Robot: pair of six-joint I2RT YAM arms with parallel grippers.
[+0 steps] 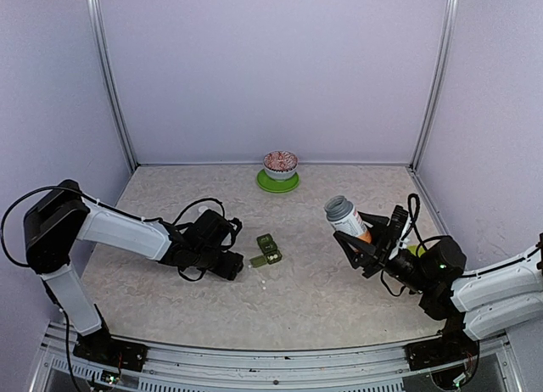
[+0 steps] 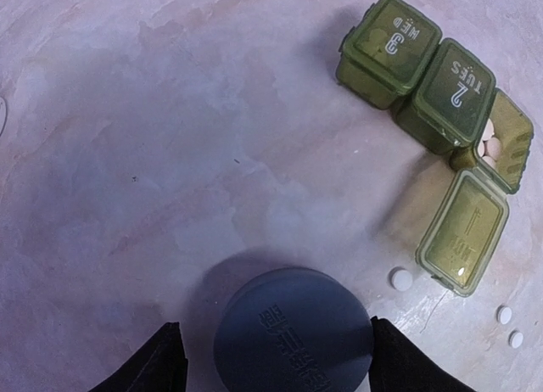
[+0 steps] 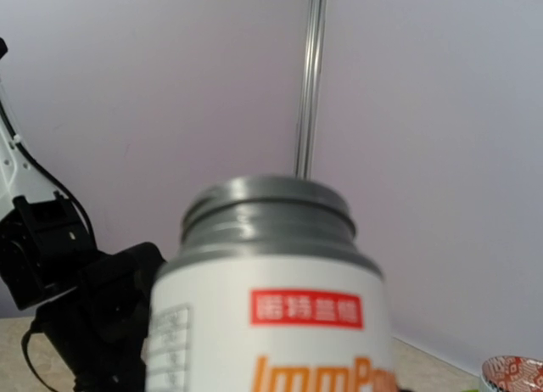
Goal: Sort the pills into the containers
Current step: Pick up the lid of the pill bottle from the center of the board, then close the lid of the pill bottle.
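The dark green containers lie on the table, a strip of joined compartments; they also show in the top view. Lids 3 and 2 are closed. The end compartment is open, its lid flipped out, with white pills inside. Three loose pills lie on the table beside the lid. My left gripper is open around a dark blue bottle cap; the right finger touches it, the left stands apart. My right gripper is shut on an uncapped white bottle, held tilted above the table.
A patterned bowl on a green plate stands at the back centre. A lime-green object shows partly behind the right arm. The left arm shows beyond the bottle in the right wrist view.
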